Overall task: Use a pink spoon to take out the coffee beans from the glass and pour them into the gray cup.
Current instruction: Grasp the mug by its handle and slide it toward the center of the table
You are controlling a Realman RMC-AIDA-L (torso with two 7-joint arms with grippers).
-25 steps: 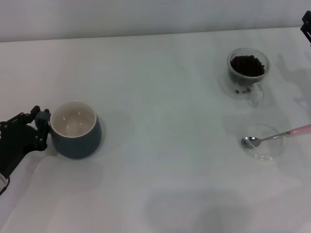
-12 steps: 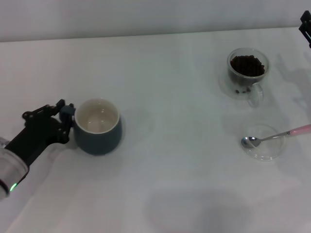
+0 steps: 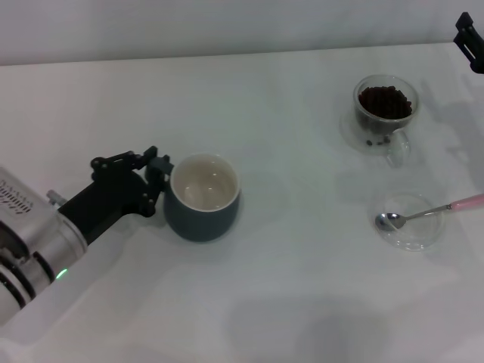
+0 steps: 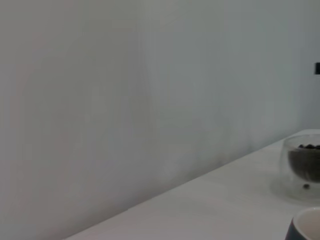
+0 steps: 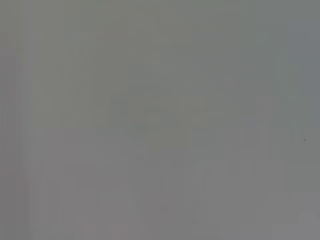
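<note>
Overhead, the left gripper pinches the gray cup by its handle; the glass of coffee beans lies far to its right. Nearer the right gripper, whose fingers can't be judged, the pink spoon rests. From the left wrist, the glass stands beyond the cup rim.

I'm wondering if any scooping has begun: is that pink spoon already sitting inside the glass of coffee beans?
No, the pink spoon lies across a shallow clear dish, apart from the glass of coffee beans.
</note>
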